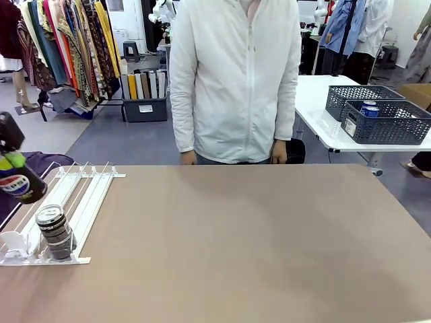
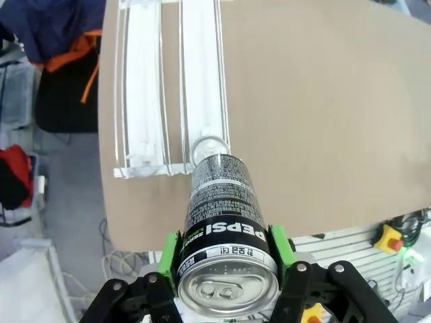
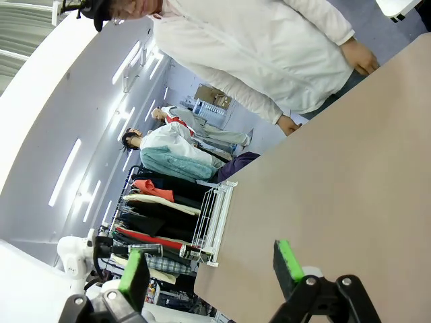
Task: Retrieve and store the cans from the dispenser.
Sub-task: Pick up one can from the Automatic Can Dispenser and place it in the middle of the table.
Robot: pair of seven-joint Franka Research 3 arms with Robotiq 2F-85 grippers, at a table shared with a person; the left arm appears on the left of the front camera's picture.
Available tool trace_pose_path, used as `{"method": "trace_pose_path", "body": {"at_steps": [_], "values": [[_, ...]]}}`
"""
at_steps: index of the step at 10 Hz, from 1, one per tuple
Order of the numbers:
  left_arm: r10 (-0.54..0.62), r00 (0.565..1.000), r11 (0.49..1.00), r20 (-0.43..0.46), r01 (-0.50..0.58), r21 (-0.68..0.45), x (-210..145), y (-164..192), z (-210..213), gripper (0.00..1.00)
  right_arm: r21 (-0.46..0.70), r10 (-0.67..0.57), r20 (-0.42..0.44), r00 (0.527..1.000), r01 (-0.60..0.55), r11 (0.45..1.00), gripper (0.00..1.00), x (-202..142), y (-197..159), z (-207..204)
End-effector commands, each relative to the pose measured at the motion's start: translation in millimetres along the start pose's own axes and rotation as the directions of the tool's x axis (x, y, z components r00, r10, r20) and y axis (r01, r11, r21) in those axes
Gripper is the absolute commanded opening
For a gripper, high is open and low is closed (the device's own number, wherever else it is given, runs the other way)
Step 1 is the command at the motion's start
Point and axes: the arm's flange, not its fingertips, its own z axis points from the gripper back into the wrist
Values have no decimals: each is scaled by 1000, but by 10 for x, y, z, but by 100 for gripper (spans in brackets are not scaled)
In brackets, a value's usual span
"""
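Note:
My left gripper [image 1: 13, 165] hangs at the table's far left, shut on a dark Pepsi can [image 1: 24, 186] lifted above the dispenser [image 1: 81, 195]. In the left wrist view, the green pads [image 2: 280, 246] clamp that can [image 2: 225, 215] near its silver top, with its body pointing down at the white dispenser lanes [image 2: 145, 87]. A second can [image 1: 55, 232] stands in the rack's right lane against the front stop, and its top [image 2: 207, 146] peeks out under the held can. My right gripper [image 3: 212, 269] is open and holds nothing, above the table.
A person in a white jacket [image 1: 236, 81] stands at the far edge, hands down. Two dark mesh baskets [image 1: 387, 121] holding blue cans [image 1: 369, 108] sit on a white side table at the back right. Brown tabletop [image 1: 256, 242] spreads right of the rack.

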Motion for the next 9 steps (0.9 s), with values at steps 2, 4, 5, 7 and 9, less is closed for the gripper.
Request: {"method": "trace_pose_path", "body": {"at_steps": [2,4,5,7,9], "values": [[36,997,992,66,-27,-120,-55,217,51,0,14,-2,11,1000,2,1000,100,29,36,5],[13,999,1000,35,-13,-22,-53,62,114,0,14,-2,11,1000,2,1000,100,29,36,5],[13,999,1000,35,-13,-22,-53,62,114,0,14,-2,11,1000,2,1000,100,29,36,5],[13,999,1000,35,-13,-22,-53,62,114,0,14,-2,11,1000,2,1000,100,29,36,5],[14,1000,1000,22,-14,-27,-67,38,47,0,14,-2,11,1000,2,1000,100,29,36,5]]}}
